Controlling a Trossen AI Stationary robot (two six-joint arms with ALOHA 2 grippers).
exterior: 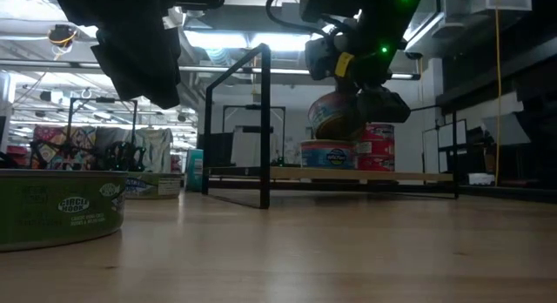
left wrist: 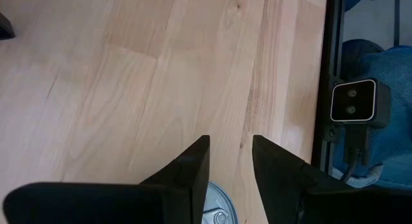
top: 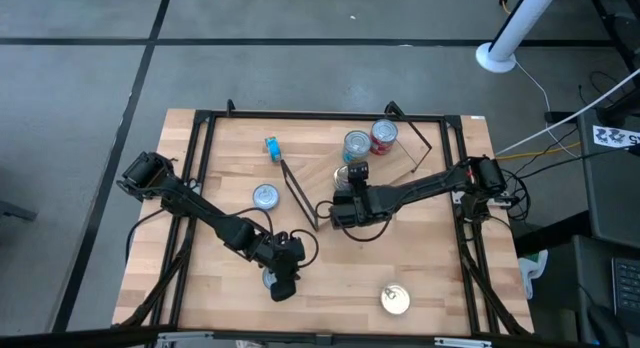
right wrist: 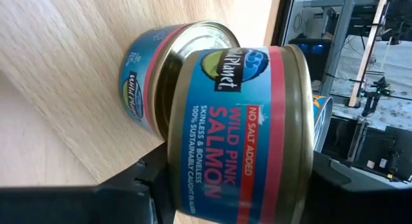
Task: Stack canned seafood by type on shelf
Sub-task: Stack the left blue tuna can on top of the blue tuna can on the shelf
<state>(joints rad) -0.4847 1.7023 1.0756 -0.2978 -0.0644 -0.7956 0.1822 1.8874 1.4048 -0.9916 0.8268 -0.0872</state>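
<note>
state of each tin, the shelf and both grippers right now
salmon tin: held between right gripper fingers, above the shelf
second salmon tin: upright on shelf
red tin: upright on shelf
left gripper: fingers apart over a silver-lidded tin
green tin: flat on table

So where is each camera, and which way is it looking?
High view: above the table, looking straight down; both arms show, with the shelf.
Low view: at tabletop height, looking level across; the right gripper carries a salmon tin.
Left wrist view: on the left arm, facing the tabletop; its fingers straddle a silver-lidded tin.
Right wrist view: on the right arm; its fingers hold the salmon tin.
Shared: low and right wrist views both show that salmon tin.
</note>
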